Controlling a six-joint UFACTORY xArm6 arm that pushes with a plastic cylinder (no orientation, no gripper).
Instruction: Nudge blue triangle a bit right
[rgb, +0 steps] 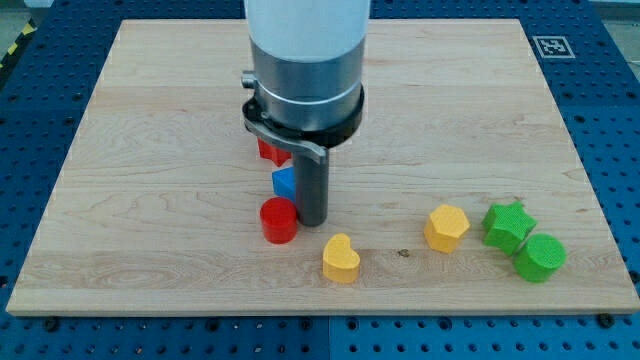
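The blue triangle (285, 183) lies near the board's middle, partly hidden behind the rod. My tip (313, 221) stands just right of it and slightly below, touching or nearly touching its right side. A red cylinder (279, 220) sits directly below the blue triangle, just left of my tip. Another red block (271, 151) shows above the blue triangle, mostly hidden by the arm's body.
A yellow heart (341, 258) lies below and right of my tip. A yellow hexagon (446, 227), a green star (508, 223) and a green cylinder (540, 257) sit at the lower right. The wooden board (150, 120) rests on a blue perforated table.
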